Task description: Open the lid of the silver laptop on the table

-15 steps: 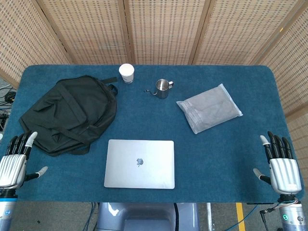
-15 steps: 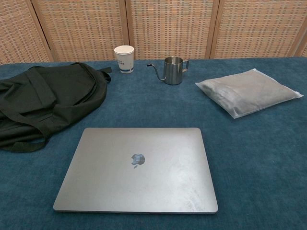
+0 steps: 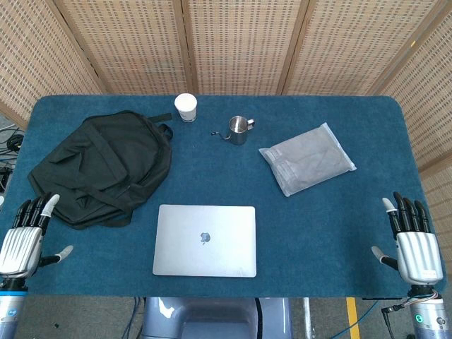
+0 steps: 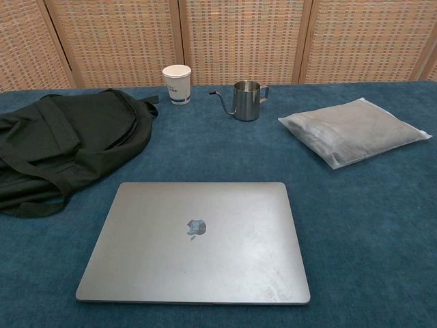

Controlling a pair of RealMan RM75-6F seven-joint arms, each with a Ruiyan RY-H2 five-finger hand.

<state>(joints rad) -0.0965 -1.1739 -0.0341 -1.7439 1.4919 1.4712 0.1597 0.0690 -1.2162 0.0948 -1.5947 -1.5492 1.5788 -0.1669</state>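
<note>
- Two hands show only in the head view, at the near corners of the desk (image 3: 332, 233): the left hand (image 3: 21, 244) and the right hand (image 3: 413, 247), both with fingers spread and holding nothing, only the right one well apart from everything on the blue cloth.
- Centred near the front edge lies the silver laptop (image 3: 205, 240), lid shut flat, logo up.
- Just beside its far left corner sits a black backpack (image 3: 99, 169), a strap loop reaching close to the laptop; I cannot tell whether they touch.
- At the far side stand a white paper cup (image 3: 186, 107) and a small steel pitcher (image 3: 239, 129) with a thin spout pointing left.
- Right of the pitcher lies a grey package in clear plastic (image 3: 307, 159), apart from the laptop.
- Nothing rests on the laptop lid.
- Both arms are cut off by the lower frame edge; the chest view cuts off the backpack's left side.
</note>
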